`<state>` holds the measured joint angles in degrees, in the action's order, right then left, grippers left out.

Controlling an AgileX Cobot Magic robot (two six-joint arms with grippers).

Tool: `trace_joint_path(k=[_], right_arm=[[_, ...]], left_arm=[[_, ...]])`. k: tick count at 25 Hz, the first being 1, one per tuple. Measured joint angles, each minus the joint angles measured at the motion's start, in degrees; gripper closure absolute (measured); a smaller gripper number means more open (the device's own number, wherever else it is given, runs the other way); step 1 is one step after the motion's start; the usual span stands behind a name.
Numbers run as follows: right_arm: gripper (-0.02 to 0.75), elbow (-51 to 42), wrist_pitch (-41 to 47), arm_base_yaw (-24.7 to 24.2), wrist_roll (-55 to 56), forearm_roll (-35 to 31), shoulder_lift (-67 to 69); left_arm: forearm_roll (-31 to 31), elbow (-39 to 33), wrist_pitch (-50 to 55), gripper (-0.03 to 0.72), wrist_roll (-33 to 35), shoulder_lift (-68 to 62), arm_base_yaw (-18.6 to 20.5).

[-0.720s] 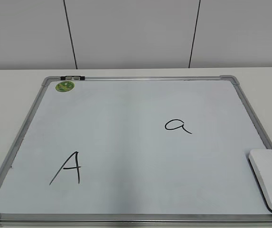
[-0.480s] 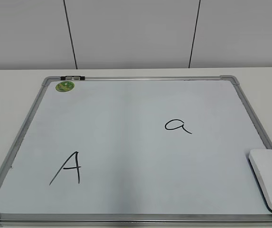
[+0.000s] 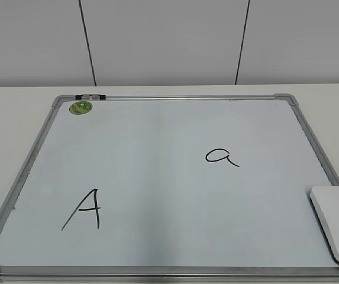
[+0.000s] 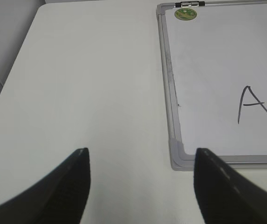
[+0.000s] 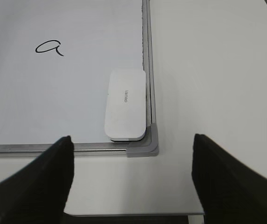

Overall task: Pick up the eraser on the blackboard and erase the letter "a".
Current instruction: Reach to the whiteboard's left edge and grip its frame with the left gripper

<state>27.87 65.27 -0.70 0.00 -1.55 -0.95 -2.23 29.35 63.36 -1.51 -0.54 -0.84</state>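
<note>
A white tabletop [image 3: 15,112] is carrying the board [image 3: 157,177], and the eraser [image 5: 125,104] is lying in its near right corner against the frame. It is looking light, rigid and smooth, so gripping across its long sides seems best. Both sets of fingers, right [image 5: 133,177] and left [image 4: 140,184], are hanging wide apart, holding nothing.

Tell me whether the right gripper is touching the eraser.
Apart. The right wrist view shows the right gripper open, short of the eraser, board frame between them.

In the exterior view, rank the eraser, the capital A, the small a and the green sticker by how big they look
1. eraser
2. capital A
3. small a
4. green sticker, close to the small a and farther away, so that order is unsure.
</note>
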Motion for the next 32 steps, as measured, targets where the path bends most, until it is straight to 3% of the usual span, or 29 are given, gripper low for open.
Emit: trace_joint_path(k=[21, 32], right_arm=[[0.152, 0.0, 0.0, 0.0, 0.0, 0.0, 0.0], [0.151, 0.0, 0.0, 0.0, 0.0, 0.0, 0.0]], left_arm=[[-0.6, 1.9, -1.6, 0.173, 0.0, -0.8, 0.0], [-0.2, 3.2, -18.6, 0.172, 0.0, -25.0, 0.0]])
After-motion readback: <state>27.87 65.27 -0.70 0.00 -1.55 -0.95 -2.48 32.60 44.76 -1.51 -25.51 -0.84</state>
